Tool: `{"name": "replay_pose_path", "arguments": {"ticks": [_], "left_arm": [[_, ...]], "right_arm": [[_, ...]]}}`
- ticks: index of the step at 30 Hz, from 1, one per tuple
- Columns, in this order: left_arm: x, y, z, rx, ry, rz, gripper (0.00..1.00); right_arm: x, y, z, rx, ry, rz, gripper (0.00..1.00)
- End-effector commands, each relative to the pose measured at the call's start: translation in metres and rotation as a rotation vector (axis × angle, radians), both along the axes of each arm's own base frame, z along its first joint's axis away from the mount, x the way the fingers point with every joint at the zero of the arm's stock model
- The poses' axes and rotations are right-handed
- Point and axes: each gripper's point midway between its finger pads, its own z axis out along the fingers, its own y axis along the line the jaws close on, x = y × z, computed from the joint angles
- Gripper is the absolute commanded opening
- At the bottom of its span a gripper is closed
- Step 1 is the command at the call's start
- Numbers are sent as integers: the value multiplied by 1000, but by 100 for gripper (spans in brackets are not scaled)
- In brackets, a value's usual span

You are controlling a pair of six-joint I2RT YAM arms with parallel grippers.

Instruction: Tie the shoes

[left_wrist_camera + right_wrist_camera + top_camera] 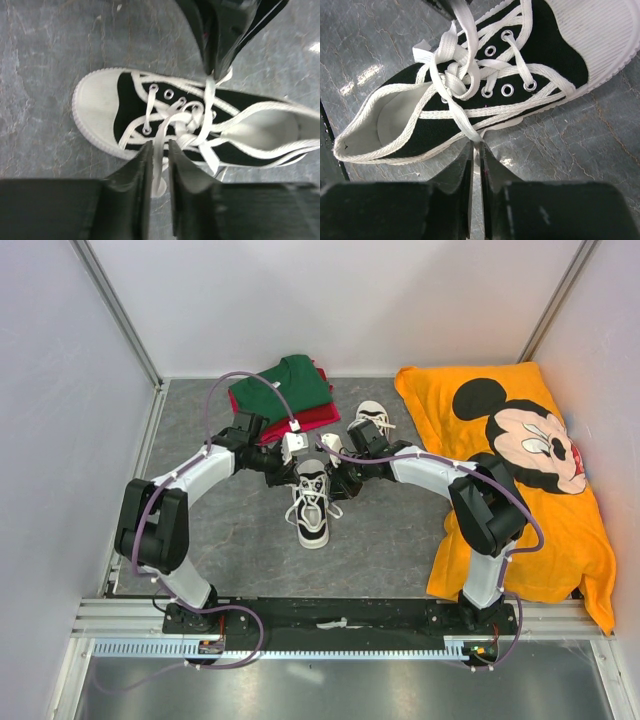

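Laces (161, 142) of near shoe (311, 510) clenched by left gripper (160, 150), right gripper (476, 150); far shoe (372, 418) half-hidden.

Near shoe (312, 512) lies on the table (400, 535), before far shoe (373, 420).

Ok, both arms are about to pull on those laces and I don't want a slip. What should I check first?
1. left claw shut on left strand: ok.
2. right claw shut on right strand: ok.
3. Strands crossed into a knot: ok, though loose.
4. shoe sitting sole-down on the table: ok.
5. Bow loops formed: ok.
6. second shoe clear of the right arm: cannot tell, it sits close behind.
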Motion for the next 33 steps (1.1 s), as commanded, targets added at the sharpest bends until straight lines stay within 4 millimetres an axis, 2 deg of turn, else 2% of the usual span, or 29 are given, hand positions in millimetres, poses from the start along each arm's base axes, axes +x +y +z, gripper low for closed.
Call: {"name": "replay_pose_path", "arguments": {"ticks": [1, 3, 4, 5, 10, 12, 18, 20, 23, 26, 28, 29, 30, 31, 32, 33], "left_arm": [[-1, 12, -4, 64, -59, -26, 14], [-5, 22, -3, 69, -64, -7, 10], [-7, 25, -4, 73, -65, -2, 5], [-11, 32, -10, 88, -59, 8, 2], [-26, 45, -23, 124, -62, -6, 2], [-30, 44, -27, 118, -47, -14, 2], [-26, 40, -33, 99, -33, -5, 3], [-25, 36, -30, 75, -26, 0, 9], [-25, 32, -21, 35, -28, 14, 24], [-30, 31, -5, -18, -48, 45, 39], [-25, 32, 17, -57, -129, 77, 48], [-30, 35, 19, -80, -113, 118, 50], [-24, 34, 30, -112, -163, 134, 51], [-26, 34, 47, -142, -215, 144, 58], [-35, 33, 45, -171, -194, 150, 65], [-35, 29, 55, -207, -237, 142, 75]], "right_arm": [[0, 6, 17, 52, -27, 15, 13], [0, 6, 20, 54, -31, 17, 3], [0, 5, 21, 55, -30, 13, 0], [-1, 5, 21, 55, -27, 13, 0], [-1, 5, 29, 67, -25, -5, 0], [-1, 7, 36, 78, -27, -16, 0], [-5, 11, 58, 138, -19, -45, 0], [-6, 13, 64, 161, -14, -56, 0], [-9, 14, 74, 190, 5, -60, 0], [-16, 19, 80, 210, 19, -43, 0], [-19, 20, 82, 216, 13, -34, 0], [-22, 23, 83, 217, 16, -27, 0], [-22, 23, 83, 220, 16, -25, 0], [-23, 24, 82, 222, 16, -23, 0], [-23, 25, 83, 226, 11, -21, 0], [-24, 26, 84, 230, 30, -35, 0]]}}
